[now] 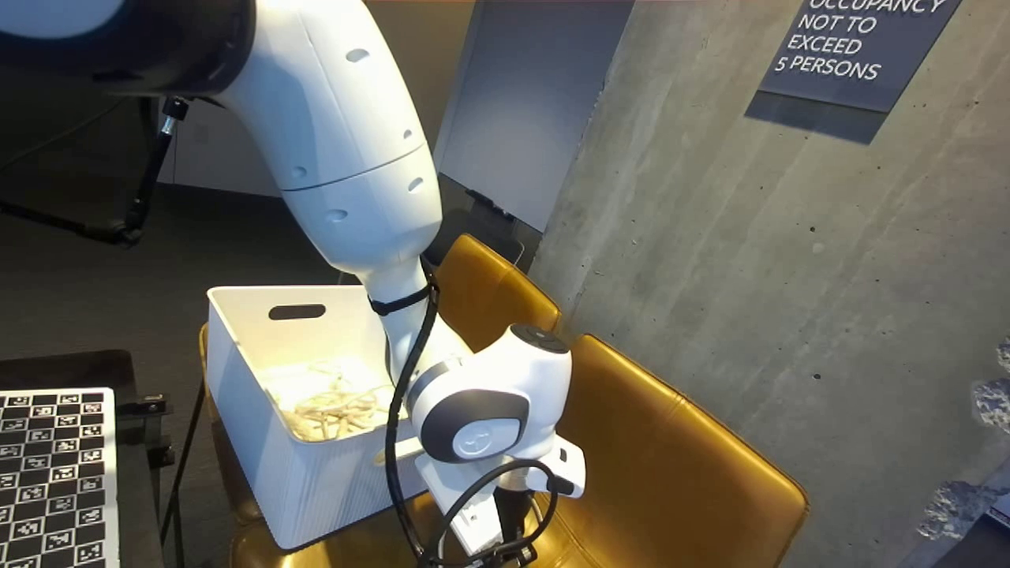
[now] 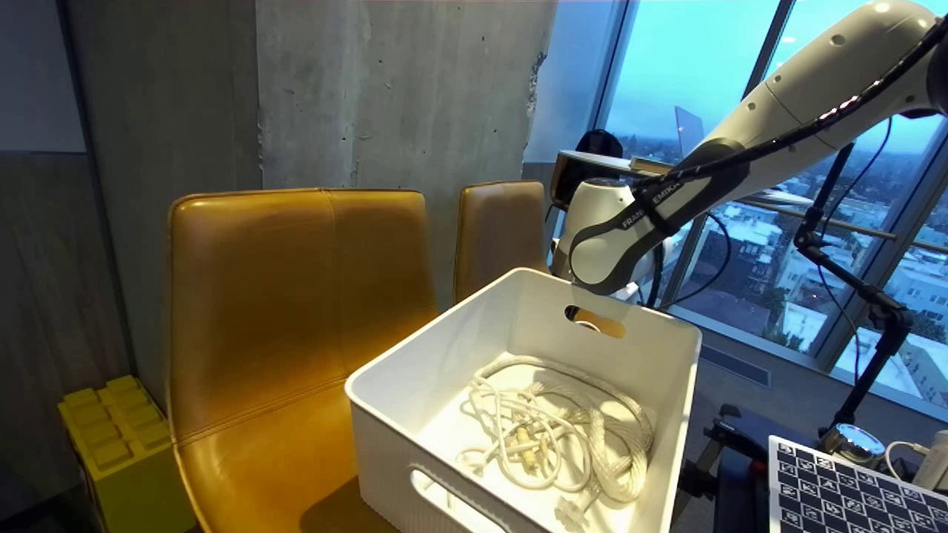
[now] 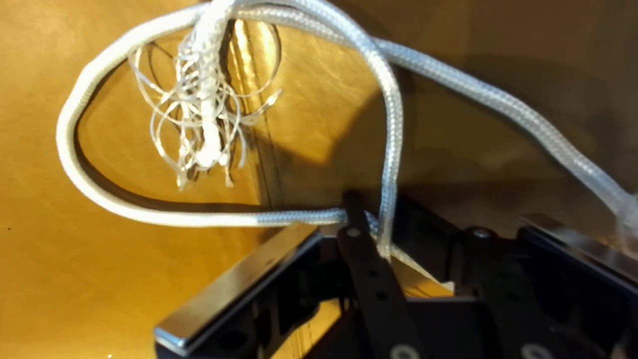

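- A white braided rope (image 3: 392,114) is lying over a golden-brown seat (image 3: 124,279), filling the upper half of the wrist view; it is looping back on itself, the loop's long axis running roughly left to right.
- Its frayed end (image 3: 207,119) is pointing down the frame at upper left, loose strands curling out on both sides; another length is slanting from top middle down to the right edge.
- The gripper (image 3: 380,214) is occupying the lower right of the wrist view, the rope passing between its jaws; whether they are closing on it or standing apart, I cannot tell.
- A sign (image 1: 860,51) at the upper right of an exterior view is reading "OCCUPANCY NOT TO EXCEED 5 PERSONS", the frame cutting its top line.
- "FRAN" and "EMIKA" are showing on the robot arm (image 2: 800,96), a black strap (image 2: 658,219) interrupting the lettering.
- A white bin (image 2: 444,370) is standing at the lower middle of an exterior view, holding tangled pale cords (image 2: 555,437); a chair back (image 2: 296,296) is rising at its left.
- In an exterior view the robot arm is hiding part of the bin, and a black cable (image 1: 392,442) is hanging across it, near bottom centre.
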`<state>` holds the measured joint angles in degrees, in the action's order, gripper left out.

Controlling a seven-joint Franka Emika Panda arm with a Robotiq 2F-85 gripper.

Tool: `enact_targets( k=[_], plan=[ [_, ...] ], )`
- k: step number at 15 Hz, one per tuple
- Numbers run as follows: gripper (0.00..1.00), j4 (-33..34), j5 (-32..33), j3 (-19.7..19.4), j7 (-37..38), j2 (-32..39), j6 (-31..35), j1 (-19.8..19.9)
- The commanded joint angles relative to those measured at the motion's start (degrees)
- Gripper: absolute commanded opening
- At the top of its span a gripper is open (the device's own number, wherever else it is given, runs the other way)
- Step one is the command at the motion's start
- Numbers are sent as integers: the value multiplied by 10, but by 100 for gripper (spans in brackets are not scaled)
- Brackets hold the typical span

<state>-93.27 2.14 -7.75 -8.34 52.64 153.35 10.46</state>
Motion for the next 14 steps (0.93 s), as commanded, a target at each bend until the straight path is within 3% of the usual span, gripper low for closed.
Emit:
enact_targets(
  k=[1, 6, 14],
  plan=[
    [0, -7, 23, -12, 20, 8, 15, -14],
    [2, -25, 47, -26, 34, -10, 14, -34],
    [2, -79, 77, -40, 38, -99, -6, -72]
  ],
)
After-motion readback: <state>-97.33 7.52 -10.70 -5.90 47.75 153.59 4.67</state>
